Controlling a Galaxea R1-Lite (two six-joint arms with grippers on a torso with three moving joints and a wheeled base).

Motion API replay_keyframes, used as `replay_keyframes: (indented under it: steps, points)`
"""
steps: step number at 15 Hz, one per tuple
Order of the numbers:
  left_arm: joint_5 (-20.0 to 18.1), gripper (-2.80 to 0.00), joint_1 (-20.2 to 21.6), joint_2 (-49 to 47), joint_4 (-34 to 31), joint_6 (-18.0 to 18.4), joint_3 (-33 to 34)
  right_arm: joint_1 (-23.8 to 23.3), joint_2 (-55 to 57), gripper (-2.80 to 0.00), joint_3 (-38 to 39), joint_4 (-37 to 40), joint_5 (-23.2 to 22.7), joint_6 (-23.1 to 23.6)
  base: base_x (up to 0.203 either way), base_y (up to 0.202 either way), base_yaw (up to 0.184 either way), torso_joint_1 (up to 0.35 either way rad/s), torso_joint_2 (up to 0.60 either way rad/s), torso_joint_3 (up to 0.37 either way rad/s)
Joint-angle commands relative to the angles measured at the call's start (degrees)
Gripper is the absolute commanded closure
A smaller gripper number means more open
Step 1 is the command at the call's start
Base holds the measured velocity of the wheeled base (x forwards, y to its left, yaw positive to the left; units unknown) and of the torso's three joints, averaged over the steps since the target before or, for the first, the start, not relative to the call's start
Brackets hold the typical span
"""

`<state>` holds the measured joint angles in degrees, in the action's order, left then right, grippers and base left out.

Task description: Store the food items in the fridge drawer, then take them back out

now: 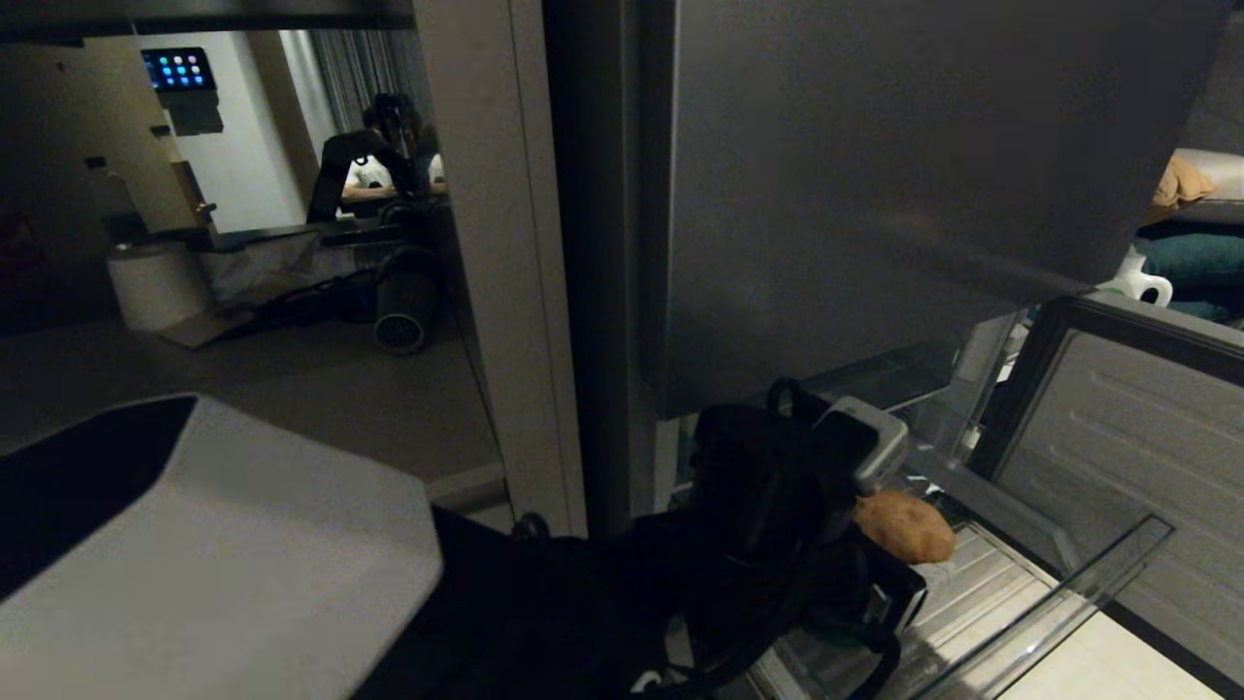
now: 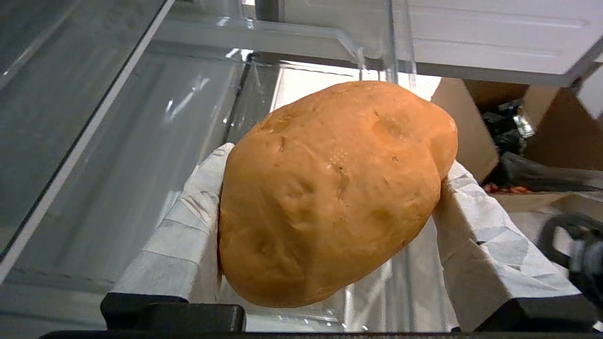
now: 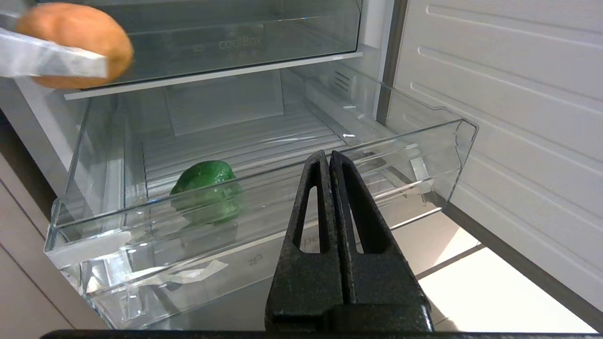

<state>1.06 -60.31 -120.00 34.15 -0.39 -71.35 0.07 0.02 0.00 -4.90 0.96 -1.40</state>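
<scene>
My left gripper (image 2: 337, 160) is shut on a tan-brown potato (image 2: 330, 197), one of the food items, with its white-wrapped fingers (image 2: 188, 226) pressing on both sides. The potato (image 1: 904, 525) hangs above the left end of the pulled-out fridge drawer (image 3: 141, 245), a clear plastic bin. From the right wrist view the potato (image 3: 70, 42) sits high over that end. A green lumpy food item (image 3: 207, 188) lies on the drawer floor. My right gripper (image 3: 328, 155) is shut and empty, just in front of the drawer's clear front.
A closed clear bin (image 3: 235, 42) sits above the drawer. The open fridge door's ribbed inner panel (image 3: 518, 94) stands to the right. A dark fridge panel (image 1: 875, 194) rises ahead. A cardboard box (image 2: 541, 132) lies beyond the drawer. A person (image 1: 369, 170) sits far off at the left.
</scene>
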Motion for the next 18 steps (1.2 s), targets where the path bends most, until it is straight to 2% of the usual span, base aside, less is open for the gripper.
replay_keyframes:
  steps: [1, 2, 5, 14, 18]
  points:
    - [0.2, 0.00, 0.0, -3.0, 0.2, 0.7, -2.6, 0.0, -0.1, 0.00, 1.8, -0.1, 0.0, 0.0, 0.000, 0.000, 0.000, 0.000, 0.00, 0.000]
    - [0.3, -2.80, 0.0, -3.7, 0.1, 0.9, -3.7, 0.0, -0.1, 0.00, 1.8, -0.1, 0.0, 0.0, 0.000, 0.000, 0.000, 0.000, 0.00, 0.000]
    - [1.5, -2.80, -0.1, -4.3, 0.2, 0.8, -4.4, 0.0, -0.1, 0.00, 1.8, -0.1, 0.0, 0.0, 0.000, 0.000, 0.000, 0.000, 0.00, 0.000]
    - [1.7, -2.80, -0.1, -4.0, 0.2, 0.6, -4.3, 0.0, -0.1, 0.00, 1.8, -0.1, 0.0, 0.0, 0.000, 0.000, 0.000, 0.000, 0.00, 0.000]
    - [3.5, -2.80, -1.3, 2.2, 2.1, 0.5, 0.5, 0.0, -0.1, 0.00, 1.8, -0.1, 0.0, 0.0, 0.000, 0.000, 0.000, 0.000, 0.00, 0.000]
